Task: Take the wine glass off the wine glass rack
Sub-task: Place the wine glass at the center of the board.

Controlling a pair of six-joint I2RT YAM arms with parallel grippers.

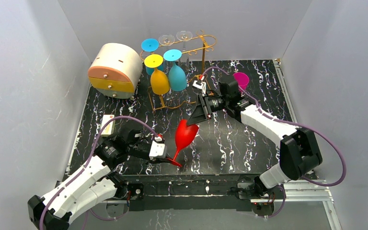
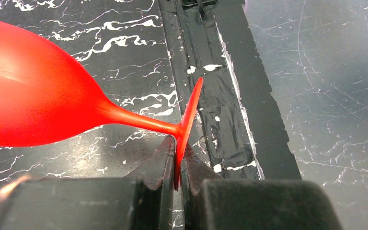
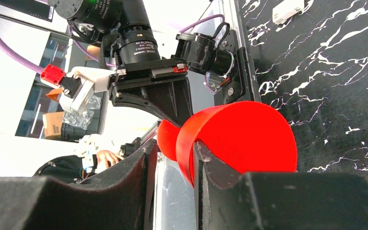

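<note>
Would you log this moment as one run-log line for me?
glass: red, off rack, tilted | left gripper: shut on foot | right gripper: open, straddling bowl rim

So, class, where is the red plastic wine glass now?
In the top view, the red plastic wine glass is tilted near the black marbled table's front centre, its foot pinched by the left hand, its rim between the fingers of the right hand.

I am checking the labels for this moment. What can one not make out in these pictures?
Right wrist view: the right gripper straddles the red wine glass rim; its own finger hides whether it presses.
Left wrist view: the bowl is cut off by the left edge.
Top view: the magenta glass has its lower part hidden behind the right arm.
</note>
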